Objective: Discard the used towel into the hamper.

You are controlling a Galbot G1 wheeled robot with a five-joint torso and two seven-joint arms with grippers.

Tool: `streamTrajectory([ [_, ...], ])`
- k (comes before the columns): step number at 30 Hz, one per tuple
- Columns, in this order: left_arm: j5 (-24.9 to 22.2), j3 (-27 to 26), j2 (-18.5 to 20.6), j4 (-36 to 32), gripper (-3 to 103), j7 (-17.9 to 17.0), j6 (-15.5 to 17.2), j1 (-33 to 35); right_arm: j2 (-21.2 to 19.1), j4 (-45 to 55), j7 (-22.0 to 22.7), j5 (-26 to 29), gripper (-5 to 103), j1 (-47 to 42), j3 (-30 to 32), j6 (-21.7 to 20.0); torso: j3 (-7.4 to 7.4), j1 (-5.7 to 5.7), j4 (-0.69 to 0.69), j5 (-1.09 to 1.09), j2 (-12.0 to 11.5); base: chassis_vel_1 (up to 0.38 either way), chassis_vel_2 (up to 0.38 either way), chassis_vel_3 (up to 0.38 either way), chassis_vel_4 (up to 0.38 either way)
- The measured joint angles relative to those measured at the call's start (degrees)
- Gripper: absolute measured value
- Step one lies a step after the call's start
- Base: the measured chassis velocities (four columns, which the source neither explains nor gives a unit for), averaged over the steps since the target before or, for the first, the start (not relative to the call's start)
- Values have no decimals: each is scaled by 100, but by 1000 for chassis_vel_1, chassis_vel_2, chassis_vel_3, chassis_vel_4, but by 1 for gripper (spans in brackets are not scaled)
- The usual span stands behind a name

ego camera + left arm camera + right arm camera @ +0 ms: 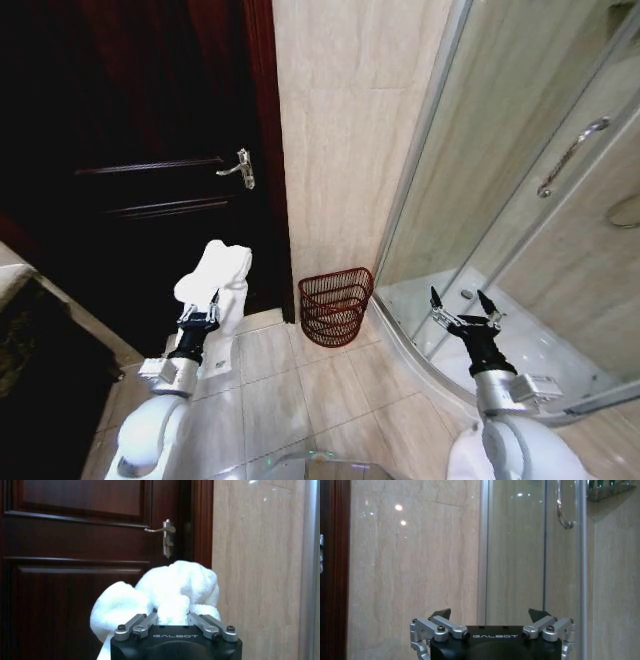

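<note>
A bunched white towel (215,272) is held up in my left gripper (199,318), which is shut on it in front of the dark wooden door. In the left wrist view the towel (165,592) bulges out from between the fingers (137,622). The hamper (335,305), a small dark red openwork basket, stands on the floor against the beige wall, to the right of the towel and lower. My right gripper (465,305) is held up open and empty before the shower enclosure; its fingertips (442,614) stand wide apart.
The dark door (150,150) with a metal handle (240,168) is shut on the left. A curved glass shower enclosure (520,200) and its raised base fill the right. A dark cabinet (40,380) stands at the left edge. Tiled floor lies before the hamper.
</note>
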Motion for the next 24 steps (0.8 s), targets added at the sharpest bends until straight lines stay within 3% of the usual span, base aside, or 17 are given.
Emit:
streamTrajectory([
  [24,-150,-60,228,153,16,181,-247,37,21,-19,32,5,100,-18,-3,-30,-331,-259,0,0,-592,0,0,0,0],
])
